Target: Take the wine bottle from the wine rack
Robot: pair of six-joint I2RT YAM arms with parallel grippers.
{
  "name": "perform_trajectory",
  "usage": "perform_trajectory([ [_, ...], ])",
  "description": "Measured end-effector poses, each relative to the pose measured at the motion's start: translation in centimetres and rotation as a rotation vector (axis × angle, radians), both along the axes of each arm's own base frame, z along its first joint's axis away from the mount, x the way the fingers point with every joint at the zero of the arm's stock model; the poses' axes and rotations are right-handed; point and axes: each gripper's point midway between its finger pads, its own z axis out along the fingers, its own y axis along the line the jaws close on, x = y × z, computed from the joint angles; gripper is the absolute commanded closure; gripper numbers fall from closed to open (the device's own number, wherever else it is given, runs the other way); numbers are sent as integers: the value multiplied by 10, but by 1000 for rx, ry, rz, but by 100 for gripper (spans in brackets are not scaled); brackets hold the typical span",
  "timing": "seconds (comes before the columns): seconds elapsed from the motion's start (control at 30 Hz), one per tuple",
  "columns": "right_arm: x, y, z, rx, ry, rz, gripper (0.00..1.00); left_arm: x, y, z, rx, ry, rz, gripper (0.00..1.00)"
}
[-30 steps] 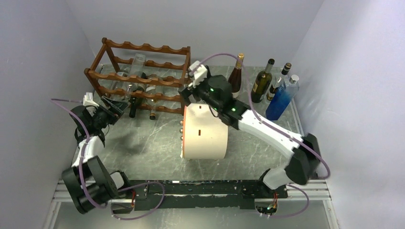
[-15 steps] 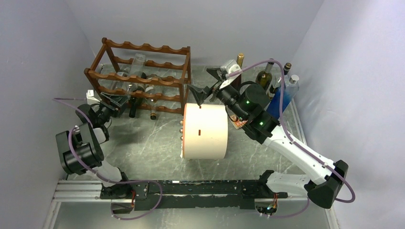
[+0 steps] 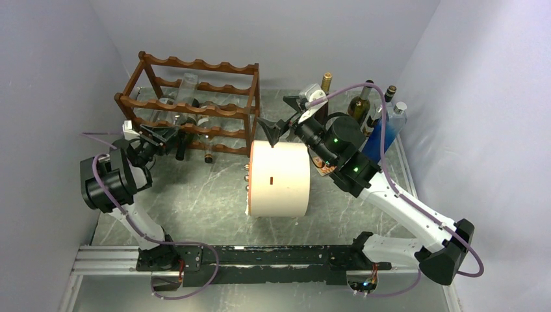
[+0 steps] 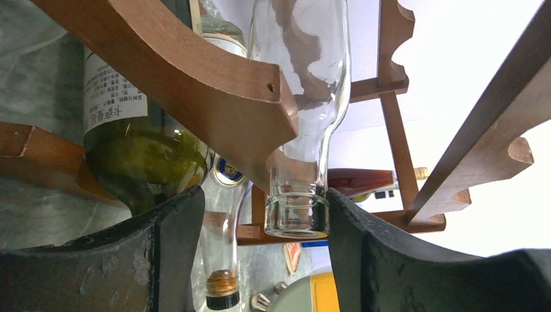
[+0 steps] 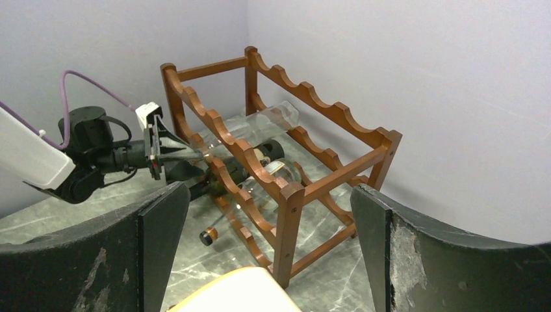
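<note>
The clear, smooth glass wine bottle (image 4: 299, 97) lies in the reddish-brown wooden wine rack (image 4: 214, 91), its neck over a scalloped rail. The left end effector (image 4: 263, 198) straddles the bottle's round lip, its scuffed black jaws apart and not clamped. The right end effector (image 5: 269, 190) gapes wide, holding nothing.

High above the near edge, looking down across the table (image 3: 195, 195) to the far wall. Left wrist: close among the wine rack (image 4: 195, 84) rails. Right wrist: farther back, facing left at the same rack.
</note>
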Motion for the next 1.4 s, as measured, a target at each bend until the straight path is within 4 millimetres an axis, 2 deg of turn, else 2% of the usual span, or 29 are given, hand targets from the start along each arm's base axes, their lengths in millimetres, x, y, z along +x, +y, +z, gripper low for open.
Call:
perform_trajectory([
  [0.13,0,0,-1,-5,1,-2,0,5,-1,-1,-22,-2,-6,28],
  [0.3,1,0,-4,-14,7,-3,0,10,-4,4,-30,-17,-19,35],
  [0.53,2,1,-12,-40,24,-4,0,19,-1,9,-42,-33,-19,35],
  [0.77,4,3,-19,-55,37,-3,0,20,-1,9,-73,-16,-21,54],
  [0.93,8,9,-30,-83,62,2,0,20,0,9,-86,-9,-21,77],
  [1.03,11,14,-35,-100,72,10,0,18,3,10,-106,-2,-11,83],
  [1.2,9,34,-42,-156,60,43,0,8,4,11,-138,9,2,87],
  [1.4,-1,88,-52,-240,25,126,0,-9,4,12,-152,23,14,88],
])
